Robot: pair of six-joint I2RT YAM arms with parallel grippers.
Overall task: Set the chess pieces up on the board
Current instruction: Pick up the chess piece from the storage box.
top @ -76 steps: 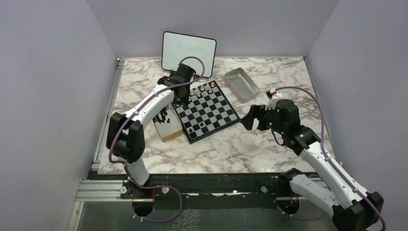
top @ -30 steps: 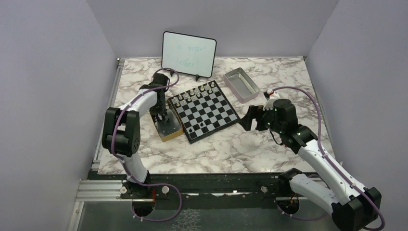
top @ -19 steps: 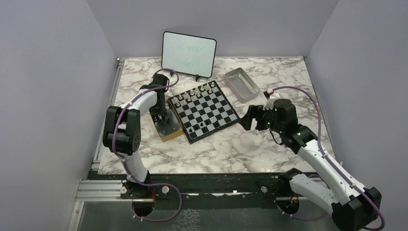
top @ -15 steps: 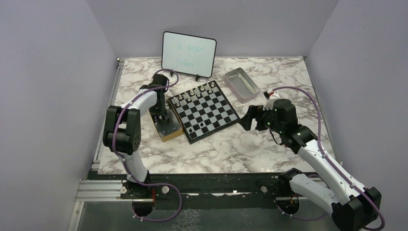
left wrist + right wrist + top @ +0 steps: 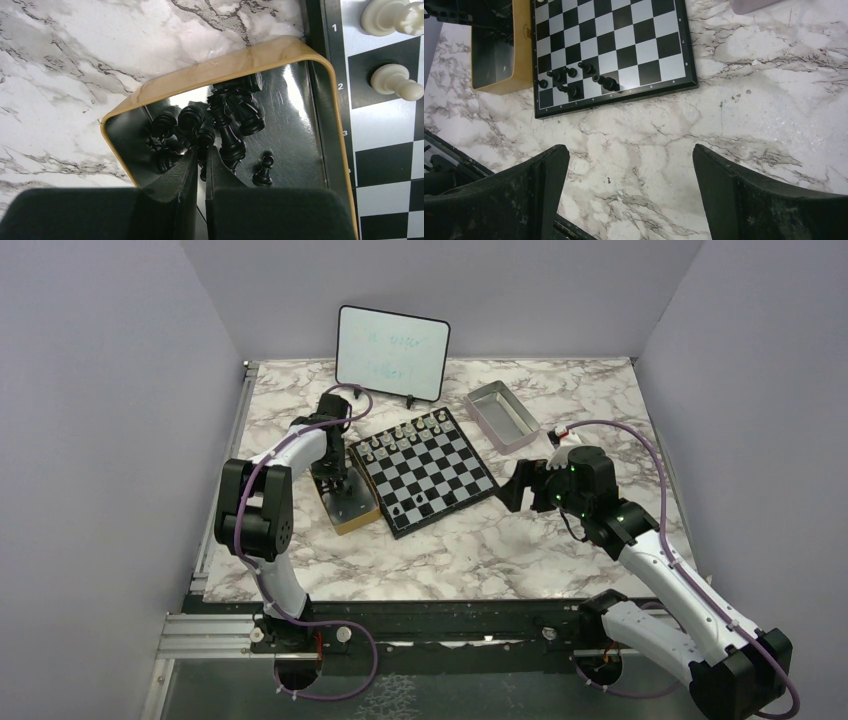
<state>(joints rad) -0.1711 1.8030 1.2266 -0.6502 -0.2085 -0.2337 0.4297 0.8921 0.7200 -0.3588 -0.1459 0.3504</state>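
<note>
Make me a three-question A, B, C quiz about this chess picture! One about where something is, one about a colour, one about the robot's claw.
1. Where are the loose black chess pieces piled? A) metal tray B) wooden box C) whiteboard
2. What colour are the far-row pieces on the board? A) red B) blue C) pale white
3. The right gripper is: A) wide open B) shut on a pawn C) shut, empty
Answers: 1 B, the left wrist view shows them inside the box; 2 C, they look pale from above; 3 A, its jaws stand far apart.
</note>
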